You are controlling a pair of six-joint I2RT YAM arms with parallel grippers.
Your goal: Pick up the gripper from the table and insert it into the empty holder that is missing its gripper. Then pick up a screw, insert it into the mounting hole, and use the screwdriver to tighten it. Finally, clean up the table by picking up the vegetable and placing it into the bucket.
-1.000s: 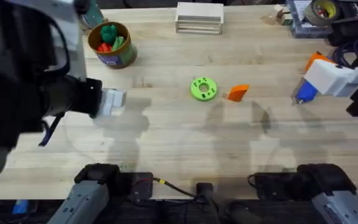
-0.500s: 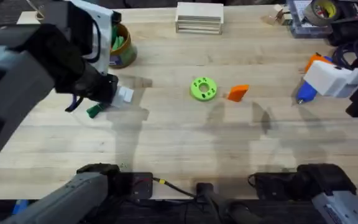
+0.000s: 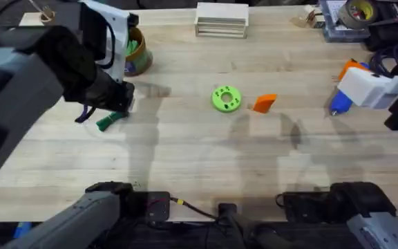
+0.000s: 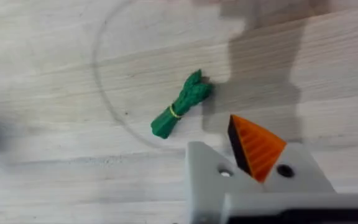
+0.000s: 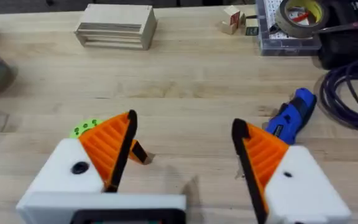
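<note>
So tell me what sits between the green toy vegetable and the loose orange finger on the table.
The bright green holed disc, seen from overhead, between vegetable and orange finger.

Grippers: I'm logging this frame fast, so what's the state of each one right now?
Left gripper: nothing held; one orange pad visible, open or closed cannot be told; above the vegetable.
Right gripper: open, empty.

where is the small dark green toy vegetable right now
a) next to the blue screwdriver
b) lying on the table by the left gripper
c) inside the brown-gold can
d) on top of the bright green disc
b: the green toy vegetable lies flat on the bare wooden table right beside the left gripper, outside the can and far from the green disc and the screwdriver.
</note>
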